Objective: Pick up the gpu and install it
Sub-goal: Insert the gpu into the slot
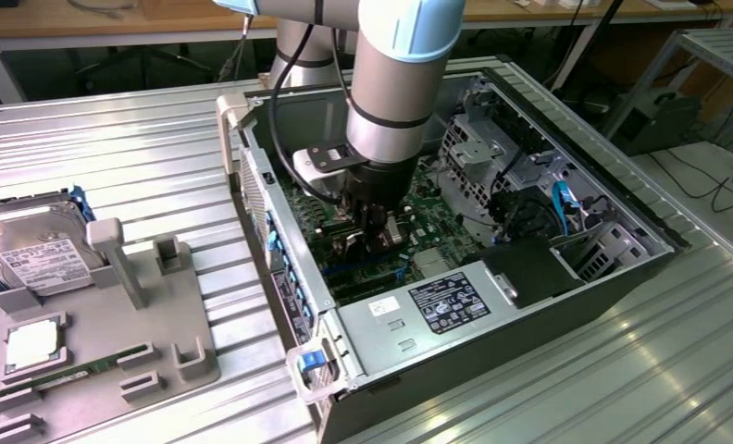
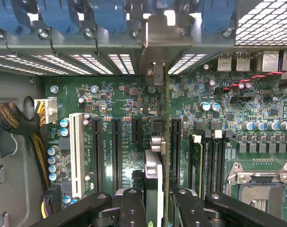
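gripper [image 2: 158, 202] clamps gpu [image 2: 153, 165] in case [image 1: 565, 310] | ribbed metal table [image 1: 119, 157] | desks [image 1: 107, 23] behind

Exterior high, oblique; wrist close over motherboard [image 2: 124, 94]

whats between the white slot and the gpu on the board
In the wrist view, black expansion slots on the green motherboard lie between the white slot and the gpu, which stands edge-on.

Hard drive [image 1: 33, 259], grey fixture [image 1: 181, 324], metal table [image 1: 132, 157]
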Tool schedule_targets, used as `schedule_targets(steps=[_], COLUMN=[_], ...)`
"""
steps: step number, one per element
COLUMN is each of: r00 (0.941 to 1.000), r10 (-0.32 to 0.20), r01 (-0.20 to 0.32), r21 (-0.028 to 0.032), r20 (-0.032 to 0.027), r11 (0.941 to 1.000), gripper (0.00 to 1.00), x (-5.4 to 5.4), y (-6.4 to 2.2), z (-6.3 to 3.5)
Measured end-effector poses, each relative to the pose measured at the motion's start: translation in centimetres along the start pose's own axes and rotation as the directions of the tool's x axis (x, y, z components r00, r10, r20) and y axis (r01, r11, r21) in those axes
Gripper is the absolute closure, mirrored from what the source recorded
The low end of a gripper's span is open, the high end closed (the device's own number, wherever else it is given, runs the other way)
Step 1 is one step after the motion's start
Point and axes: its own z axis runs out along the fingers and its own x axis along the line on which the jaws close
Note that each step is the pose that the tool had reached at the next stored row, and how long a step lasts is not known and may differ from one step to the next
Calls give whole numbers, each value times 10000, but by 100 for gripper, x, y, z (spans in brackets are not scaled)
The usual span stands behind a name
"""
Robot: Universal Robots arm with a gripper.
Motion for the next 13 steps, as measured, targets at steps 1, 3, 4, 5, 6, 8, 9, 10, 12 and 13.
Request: schedule_targets(steps=[1,3,4,5,6,8,9,10,12,13], r00=[10000,10000,10000,10000,10000,10000,10000,10000,10000,10000], r10=[-1,-1,-1,1,3,-1,-1,-1,0,0], r01=[1,1,1,-1,-3,1,1,1,0,0], r21=[0,0,1,-2,-2,2,2,2,3,3], r20=[0,-1,-1,-1,0,-1,-2,-2,0,0], r11=[10000,10000,10000,10000,10000,10000,10000,10000,10000,10000], gripper=[72,72,72,72,72,72,72,72,72,72], x=[0,0,0,0,0,0,0,0,0,0], y=[1,2,3,5,8,8,9,9,9,9], z=[1,3,4,5,8,14,16,16,17,17])
